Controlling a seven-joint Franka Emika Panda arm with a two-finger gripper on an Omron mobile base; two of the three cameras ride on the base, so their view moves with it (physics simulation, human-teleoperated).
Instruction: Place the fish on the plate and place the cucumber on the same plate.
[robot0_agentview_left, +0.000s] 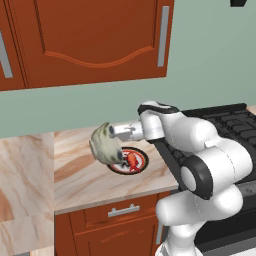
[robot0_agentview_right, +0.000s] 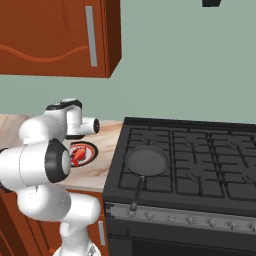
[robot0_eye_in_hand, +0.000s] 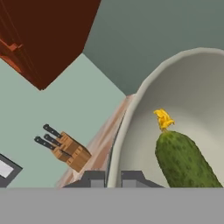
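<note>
Black stove (robot0_agentview_right: 190, 165) at the right of the scene, range top level with the counter. Marble-patterned counter (robot0_agentview_left: 75, 170) to the left of the stove, red-brown wall cabinets (robot0_agentview_left: 90, 40) above, drawer front below.

Black frying pan (robot0_agentview_right: 146, 161) on the near-left burner, handle pointing toward the front edge of the stove.

Pale greenish-grey bowl (robot0_agentview_left: 105, 144) held off the counter, tipped on its side, above and partly in front of the plate in the left base view. In the hand view, bowl rim (robot0_eye_in_hand: 127, 131) clamped between the two finger tips, one tip outside the wall and one inside. Gripper (robot0_eye_in_hand: 113, 178) closed narrow on that rim.

Plate (robot0_agentview_left: 141, 161) flat on the counter just beside the stove's left edge: black rim, red ring, white centre.

Cucumber (robot0_eye_in_hand: 183, 159) inside the tipped bowl, resting against the inner wall, dark green, a small yellow tuft at its far end. Not on the plate.

Fish (robot0_agentview_left: 132, 159) lying on the plate's centre, red-orange; also seen on the plate in the right base view (robot0_agentview_right: 77, 155).

Wooden knife block (robot0_eye_in_hand: 70, 151) with dark handles on the counter farther off, in the hand view.
</note>
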